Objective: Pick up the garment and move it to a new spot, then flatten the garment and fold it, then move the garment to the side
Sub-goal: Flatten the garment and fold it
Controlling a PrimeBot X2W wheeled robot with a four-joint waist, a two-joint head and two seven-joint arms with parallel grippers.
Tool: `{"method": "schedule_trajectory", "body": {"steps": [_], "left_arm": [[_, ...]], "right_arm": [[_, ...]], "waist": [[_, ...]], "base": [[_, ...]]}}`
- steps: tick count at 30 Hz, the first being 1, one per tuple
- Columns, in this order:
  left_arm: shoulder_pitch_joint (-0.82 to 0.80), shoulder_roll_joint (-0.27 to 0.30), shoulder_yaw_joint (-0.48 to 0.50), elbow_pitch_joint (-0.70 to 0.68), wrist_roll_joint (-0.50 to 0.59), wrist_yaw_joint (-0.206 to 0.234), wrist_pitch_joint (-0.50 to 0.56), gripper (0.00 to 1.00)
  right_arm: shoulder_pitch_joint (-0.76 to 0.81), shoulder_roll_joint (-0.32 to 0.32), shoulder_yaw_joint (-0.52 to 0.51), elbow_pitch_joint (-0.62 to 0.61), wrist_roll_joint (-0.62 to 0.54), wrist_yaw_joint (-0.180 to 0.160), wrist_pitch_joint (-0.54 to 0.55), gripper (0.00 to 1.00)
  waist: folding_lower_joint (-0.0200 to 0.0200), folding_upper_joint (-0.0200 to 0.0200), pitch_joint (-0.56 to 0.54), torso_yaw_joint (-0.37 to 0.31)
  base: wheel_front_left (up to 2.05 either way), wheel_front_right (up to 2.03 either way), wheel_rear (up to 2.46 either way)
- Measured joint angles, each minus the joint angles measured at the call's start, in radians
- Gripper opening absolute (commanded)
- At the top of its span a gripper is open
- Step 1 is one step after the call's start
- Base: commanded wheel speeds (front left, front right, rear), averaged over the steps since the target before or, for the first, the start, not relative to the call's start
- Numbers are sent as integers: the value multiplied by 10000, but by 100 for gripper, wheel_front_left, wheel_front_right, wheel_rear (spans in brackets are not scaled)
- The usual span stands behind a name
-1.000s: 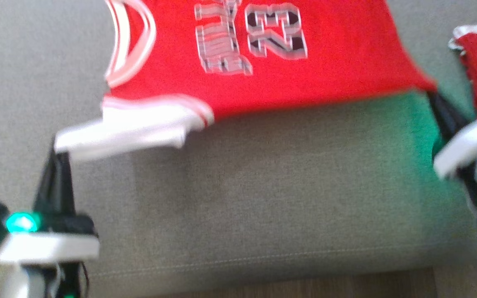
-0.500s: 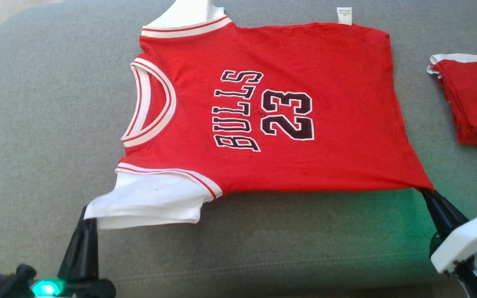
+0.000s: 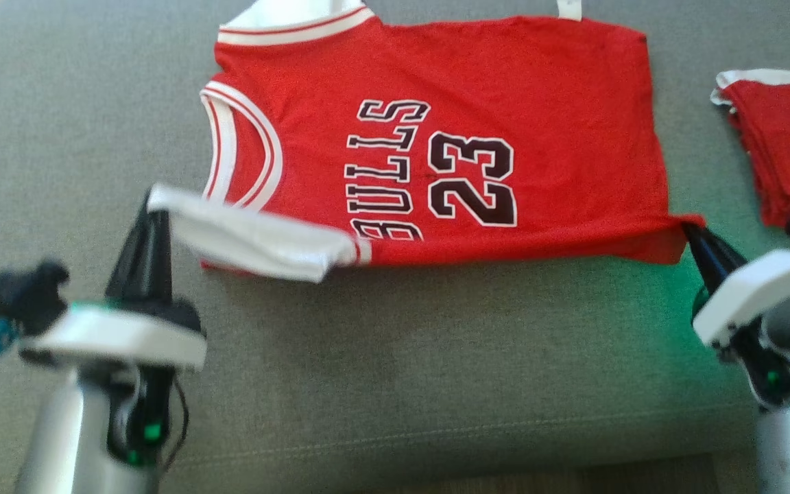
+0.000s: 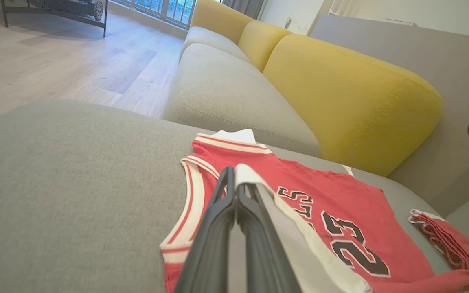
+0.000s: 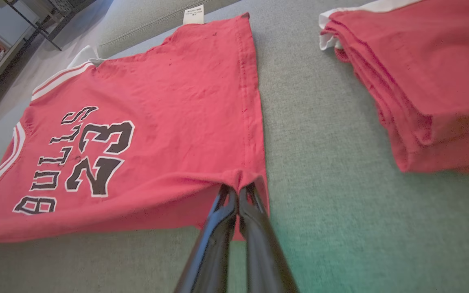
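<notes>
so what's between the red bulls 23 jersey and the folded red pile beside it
Only bare grey sofa cushion between red jersey and folded red pile, clearest in the right wrist view.

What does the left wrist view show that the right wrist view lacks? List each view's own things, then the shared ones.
Left wrist view: yellow fabric sofa back cushions, left pincer shut on the white sleeve of the red BULLS 23 fabric jersey.
Right wrist view: right pincer shut on the jersey's hem corner.
Both: the jersey, folded red garment pile, grey fabric seat cushion, pale wooden floor.
</notes>
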Motion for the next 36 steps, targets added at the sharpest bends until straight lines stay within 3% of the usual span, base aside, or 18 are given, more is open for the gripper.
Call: {"method": "schedule_trajectory", "body": {"steps": [9, 23, 24, 25, 26, 30, 36], "left_arm": [[-2677, 77, -374, 2598, 157, -245, -593, 0], [-4358, 12, -702, 5219, 232, -412, -1762, 0], [-4375, -4, -752, 5390, 165, -414, -1764, 9], [-4377, -17, -798, 5568, 86, -418, -1764, 49], [-4377, -17, -798, 5568, 86, -418, -1764, 100], [-4338, -38, -876, 5695, -115, -422, -1774, 100], [-3248, -102, -389, 4663, 163, -307, -1843, 100]], "right_arm": [[-1840, -399, 525, 1595, -834, 0, -936, 0], [-3017, -679, 1058, 3639, -1108, 0, -2794, 0], [-3051, -692, 1068, 3760, -1108, 0, -2886, 42], [-3073, -698, 1068, 3883, -1108, 0, -3026, 100], [-3073, -698, 1068, 3883, -1108, 0, -3026, 100], [-3079, -686, 1058, 4010, -1032, 0, -3678, 100], [-2582, -278, 894, 3241, -640, 0, -4554, 100]], "waist": [[1, 0, 838, 30], [0, 0, 1232, 112], [0, 0, 1209, 118], [0, 0, 1177, 120], [0, 0, 1177, 120], [-1, 0, 1004, 124], [-1, 0, 755, 40]], "base": [[0, 0, 0], [0, 0, 0], [0, 0, 0], [0, 0, 0], [0, 0, 0], [0, 0, 0], [0, 0, 0]]}}
